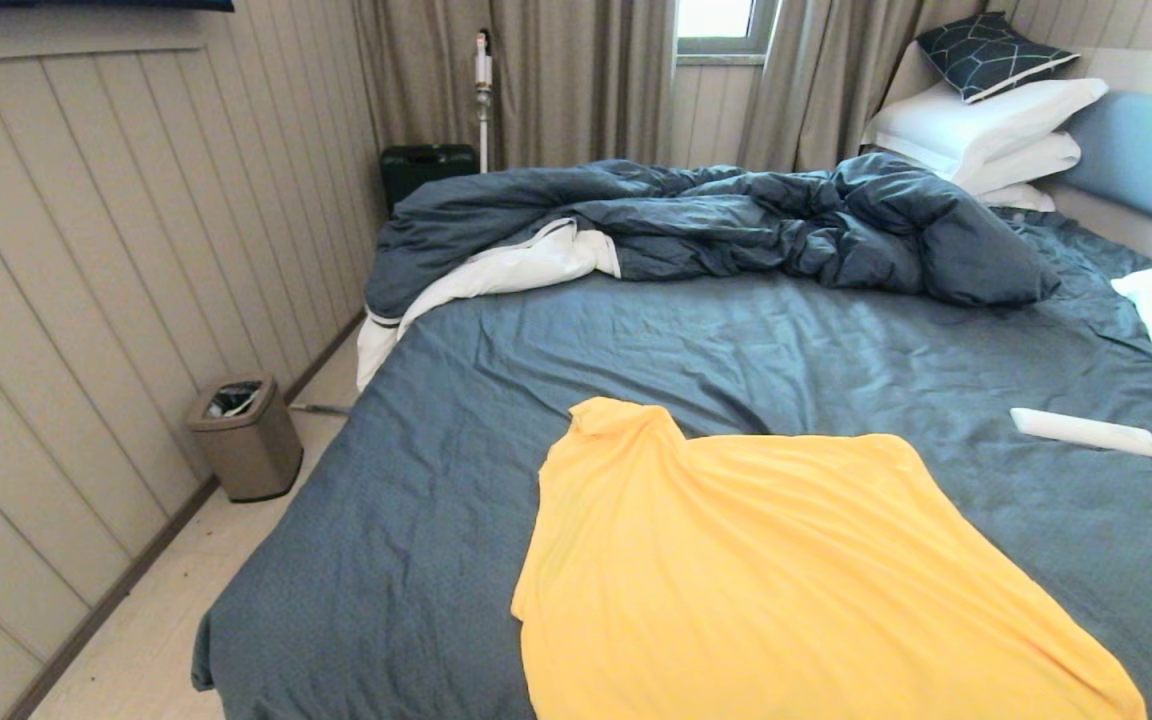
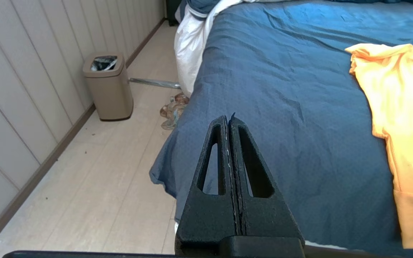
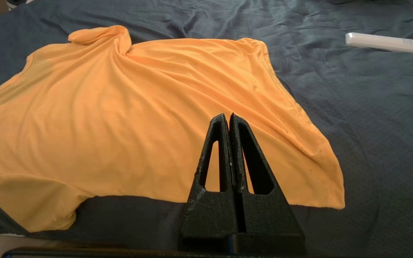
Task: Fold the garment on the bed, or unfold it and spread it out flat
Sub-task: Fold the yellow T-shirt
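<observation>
The garment (image 1: 776,580) is a bright yellow-orange T-shirt lying spread out, slightly wrinkled, on the near part of the bed (image 1: 696,350), with one bunched sleeve pointing toward the duvet. It also shows as the garment (image 3: 138,114) in the right wrist view and the garment (image 2: 403,118) in the left wrist view. My left gripper (image 2: 228,117) is shut and empty, held above the bed's near left corner, apart from the shirt. My right gripper (image 3: 227,116) is shut and empty, hovering over the shirt's near edge. Neither arm shows in the head view.
A rumpled dark blue duvet (image 1: 736,220) lies across the far half of the bed, white pillows (image 1: 996,130) by the headboard. A white remote (image 1: 1086,432) rests on the sheet right of the shirt. A tan bin (image 1: 246,435) stands on the floor left.
</observation>
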